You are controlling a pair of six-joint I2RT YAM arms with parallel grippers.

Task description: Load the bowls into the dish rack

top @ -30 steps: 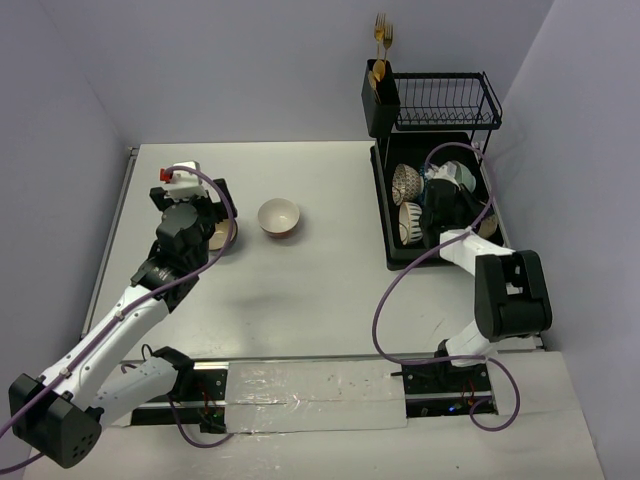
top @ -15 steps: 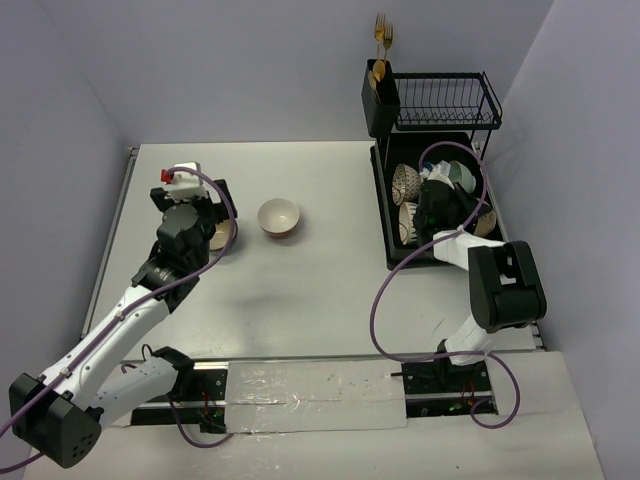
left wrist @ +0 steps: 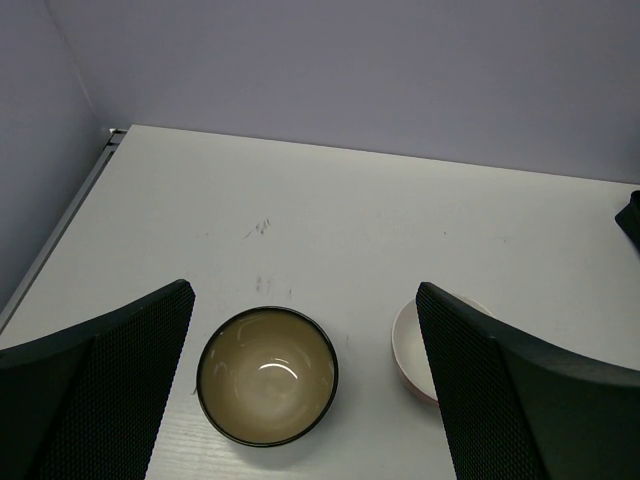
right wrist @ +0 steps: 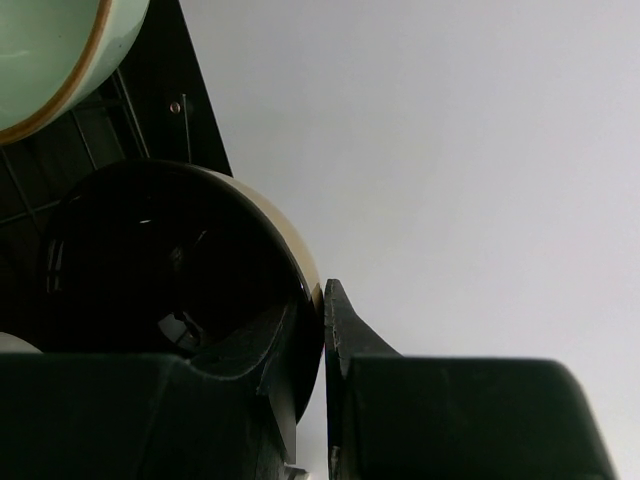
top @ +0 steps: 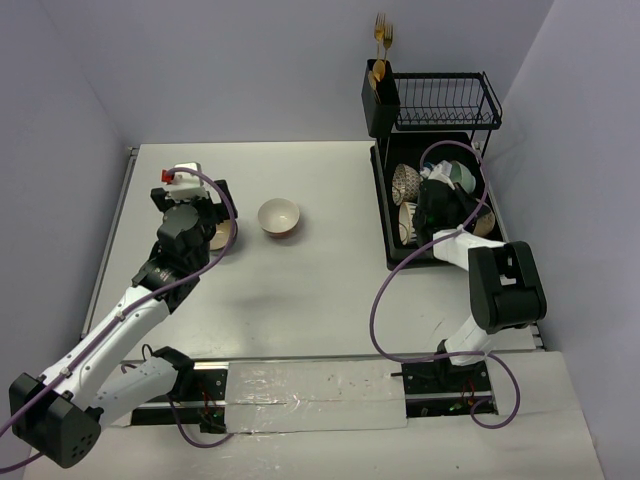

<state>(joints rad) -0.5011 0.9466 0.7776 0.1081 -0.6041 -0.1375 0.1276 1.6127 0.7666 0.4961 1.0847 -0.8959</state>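
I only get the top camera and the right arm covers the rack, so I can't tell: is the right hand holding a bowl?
Observer: Yes. Its wrist camera shows the right hand pinching the rim of a dark-inside bowl, one finger inside and one outside.
Operator: What's next to that bowl?
Observer: A mint green bowl with a brownish rim, over the wires of the dish rack.
Operator: And the left hand?
Observer: The left hand is wide open. The tan bowl shows between its sides, upright and empty.
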